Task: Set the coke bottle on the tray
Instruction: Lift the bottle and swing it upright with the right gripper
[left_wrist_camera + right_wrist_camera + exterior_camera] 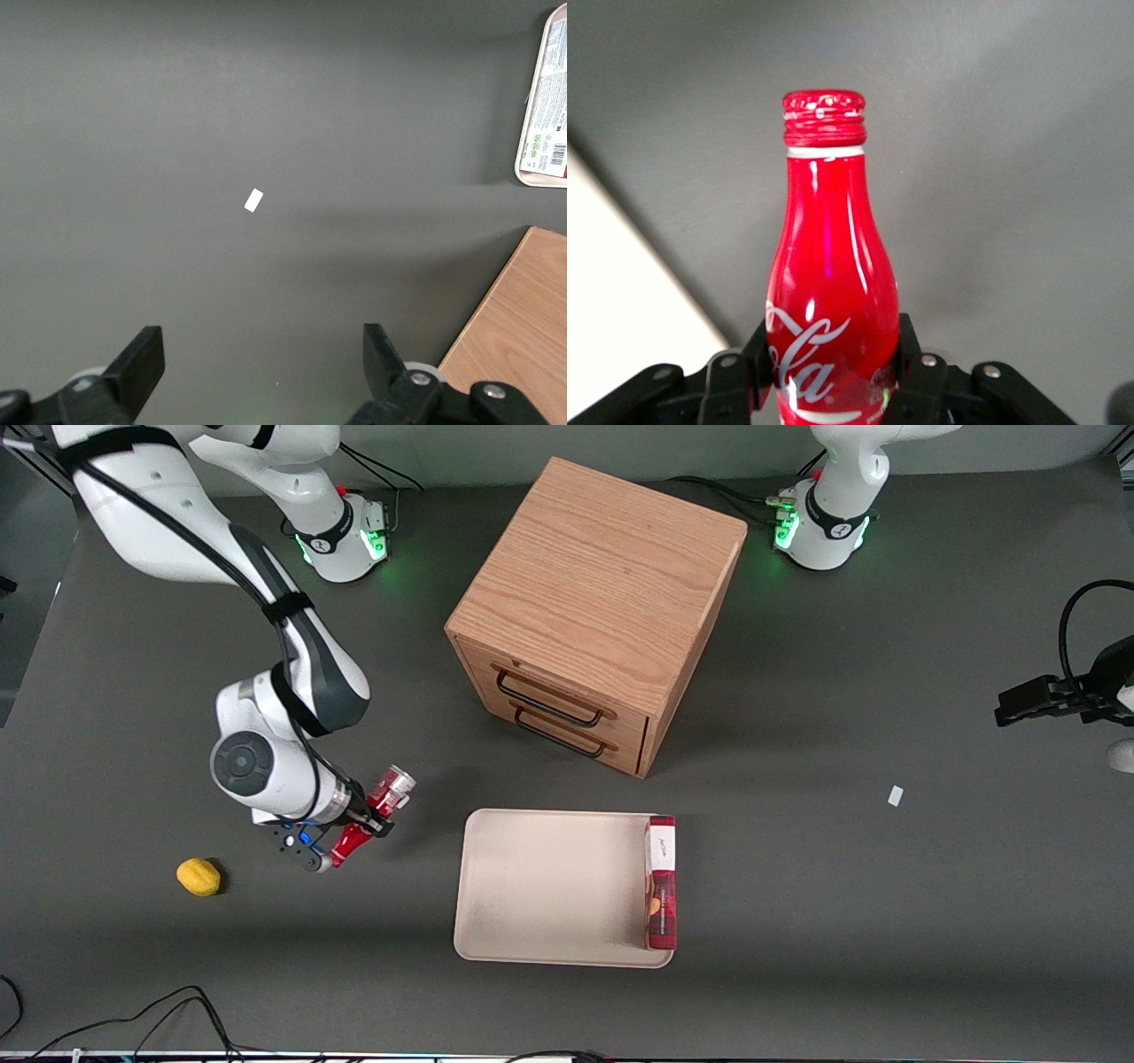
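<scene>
Jaws clamped on the body of the coke bottle (828,292), at the logo band, with the gripper (361,825) holding it tilted in the air off the table, toward the working arm's end. Glossy, rigid, probably slick, so this mid-body hold looks sensible; light enough, I'd judge. The tray (549,886) sits beside, well apart, a red box (662,881) along one edge. A lemon (198,876) lies near the gripper.

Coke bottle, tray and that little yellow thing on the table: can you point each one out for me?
coke bottle (828,292): right wrist view, on its red body, gripped between the jaws.
tray (549,886): front view, on its bare beige floor.
yellow fruit-like object (198,876): front view, on its middle; it lies near the gripper (359,831).
</scene>
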Tool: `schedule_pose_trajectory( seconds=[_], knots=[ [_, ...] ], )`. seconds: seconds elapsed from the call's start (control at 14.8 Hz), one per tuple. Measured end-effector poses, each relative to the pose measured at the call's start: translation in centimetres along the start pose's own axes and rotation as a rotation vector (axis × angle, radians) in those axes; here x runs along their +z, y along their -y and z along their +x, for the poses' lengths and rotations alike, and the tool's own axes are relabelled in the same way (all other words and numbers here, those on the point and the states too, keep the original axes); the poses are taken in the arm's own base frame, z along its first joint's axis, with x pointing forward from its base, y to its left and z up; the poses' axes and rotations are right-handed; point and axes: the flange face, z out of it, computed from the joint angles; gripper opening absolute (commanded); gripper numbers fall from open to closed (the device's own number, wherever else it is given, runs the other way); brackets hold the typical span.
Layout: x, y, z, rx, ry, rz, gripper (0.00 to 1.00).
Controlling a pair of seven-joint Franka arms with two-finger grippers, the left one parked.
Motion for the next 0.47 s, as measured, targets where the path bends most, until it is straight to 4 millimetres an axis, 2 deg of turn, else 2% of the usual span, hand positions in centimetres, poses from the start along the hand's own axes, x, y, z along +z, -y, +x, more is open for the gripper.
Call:
schedule_pose_trajectory(
  seconds=[0.27, 0.47],
  knots=[
    [-11.7, 2.9, -1.5, -0.132, -0.019, 0.04, 0.12],
    [-17.5, 4.1, -2.5, -0.285, -0.06, 0.102, 0.13]
  ],
)
